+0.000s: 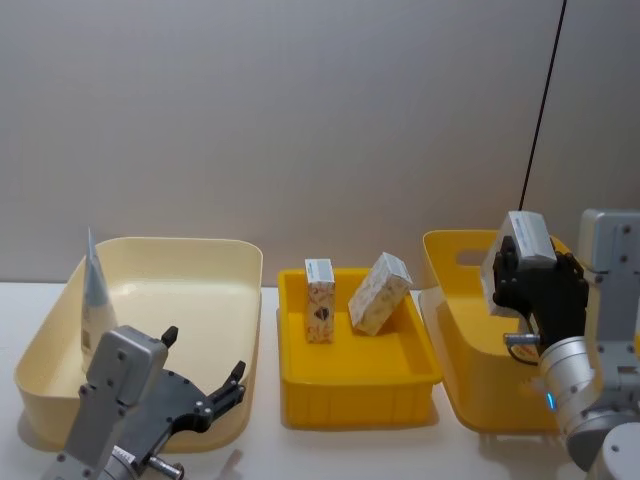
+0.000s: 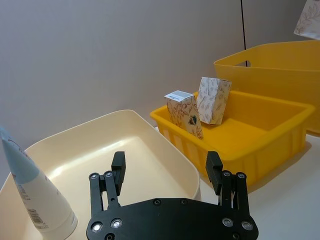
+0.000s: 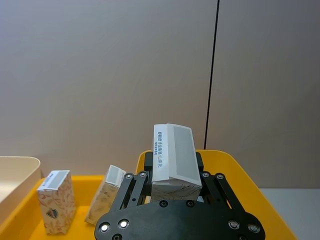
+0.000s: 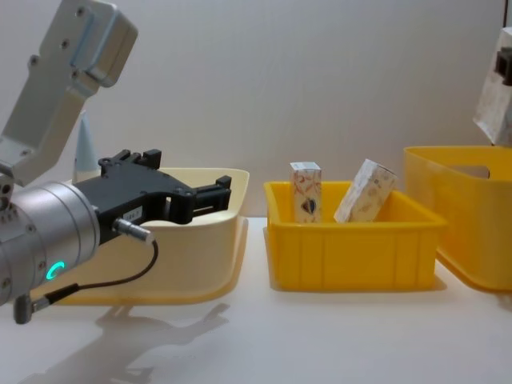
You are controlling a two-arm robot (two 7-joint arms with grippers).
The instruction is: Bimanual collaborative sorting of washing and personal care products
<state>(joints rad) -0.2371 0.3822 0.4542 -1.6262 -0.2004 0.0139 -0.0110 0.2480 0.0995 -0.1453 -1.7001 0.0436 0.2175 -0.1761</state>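
Left gripper (image 2: 165,171) spread wide, holding nothing, over cream bin's (image 1: 200,255) near edge | squeeze tube (image 1: 95,305) upright in cream bin's left corner | right gripper (image 3: 172,176) clamps a raised carton (image 3: 174,159) above right yellow bin (image 1: 455,268) | two cartons (image 1: 320,300) (image 1: 379,292) stand in middle yellow tray (image 1: 360,375), one leaning.

Right pincer (image 1: 522,262) grips a carton (image 1: 527,238) above the bin (image 1: 455,330).

A: What sits where on the counter (image 1: 340,450)?
B: Three bins in a row; a squeeze tube (image 1: 95,300) stands in the left bin (image 1: 215,255), two cartons (image 1: 320,300) in the middle bin (image 1: 360,385)
A: And the right bin (image 1: 455,290)?
B: A carton (image 1: 530,238) held above it
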